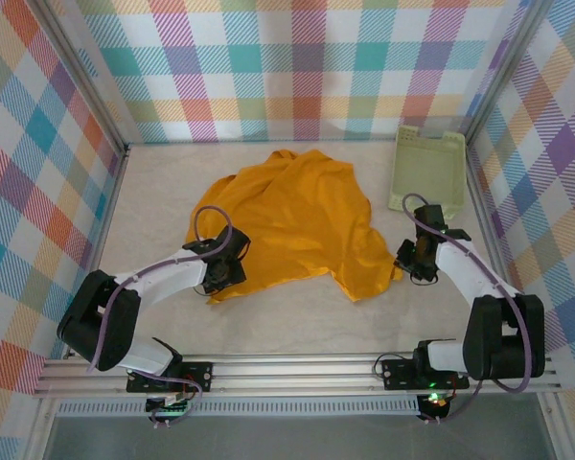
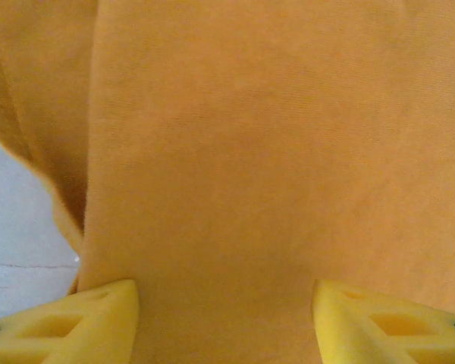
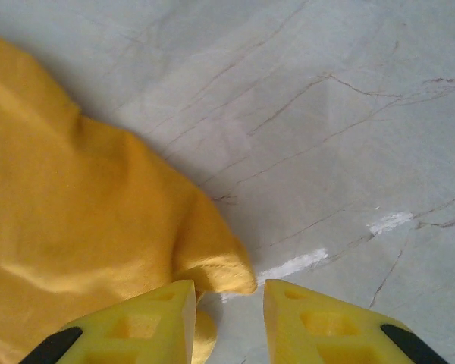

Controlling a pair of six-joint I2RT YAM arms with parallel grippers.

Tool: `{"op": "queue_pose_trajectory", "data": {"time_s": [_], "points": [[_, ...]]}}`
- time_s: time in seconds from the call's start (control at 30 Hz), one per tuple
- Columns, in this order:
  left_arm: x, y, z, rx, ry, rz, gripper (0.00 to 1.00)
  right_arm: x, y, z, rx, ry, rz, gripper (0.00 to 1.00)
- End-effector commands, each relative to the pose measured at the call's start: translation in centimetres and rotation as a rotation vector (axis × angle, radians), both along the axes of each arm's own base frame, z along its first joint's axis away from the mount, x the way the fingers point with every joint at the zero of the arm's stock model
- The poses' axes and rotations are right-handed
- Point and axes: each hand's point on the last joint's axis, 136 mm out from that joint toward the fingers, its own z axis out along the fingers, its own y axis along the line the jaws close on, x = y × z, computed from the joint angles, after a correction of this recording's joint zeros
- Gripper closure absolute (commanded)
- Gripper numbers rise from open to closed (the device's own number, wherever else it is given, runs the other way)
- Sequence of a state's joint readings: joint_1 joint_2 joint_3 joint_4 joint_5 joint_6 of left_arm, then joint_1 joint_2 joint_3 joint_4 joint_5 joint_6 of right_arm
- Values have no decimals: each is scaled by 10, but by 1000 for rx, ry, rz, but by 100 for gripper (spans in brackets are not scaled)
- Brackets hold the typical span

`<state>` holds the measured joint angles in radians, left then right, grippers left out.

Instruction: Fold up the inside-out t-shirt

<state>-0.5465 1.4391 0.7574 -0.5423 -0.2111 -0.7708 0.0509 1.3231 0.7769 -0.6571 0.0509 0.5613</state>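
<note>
The inside-out t-shirt is a mustard-yellow heap spread loosely over the middle of the table, with no print or tag showing. My left gripper hangs over its near-left edge. In the left wrist view that gripper is open, its yellow fingertips wide apart over smooth yellow cloth. My right gripper sits at the shirt's near-right corner. In the right wrist view it is open with a narrow gap, and a hemmed corner of the shirt lies just ahead of that gap, not pinched.
A pale green plastic basket lies at the back right, close to the right wall. Plaid walls enclose the table on three sides. Bare marble-patterned tabletop runs to the right of the shirt corner and along the near edge.
</note>
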Motion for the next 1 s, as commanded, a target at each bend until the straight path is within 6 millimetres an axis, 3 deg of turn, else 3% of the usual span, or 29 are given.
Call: {"op": "queue_pose_trajectory", "data": {"time_s": [0.0,0.47,0.57,0.67,0.83,0.97], "points": [[-1,7,-6,14,-1,22,38,1,8,-11,49,8,9,69],[-1,14,-9,33,-4,36,38,-6,7,-36,45,75,-1,63],[-1,16,-10,37,-3,44,38,-4,9,-39,53,85,4,69],[-1,20,-11,48,1,50,38,-4,6,-38,37,85,0,80],[-3,32,-16,90,18,75,38,-9,-3,-26,-7,60,-17,97],[-2,40,-17,106,20,99,37,-15,-12,-13,-55,47,-31,99]]}}
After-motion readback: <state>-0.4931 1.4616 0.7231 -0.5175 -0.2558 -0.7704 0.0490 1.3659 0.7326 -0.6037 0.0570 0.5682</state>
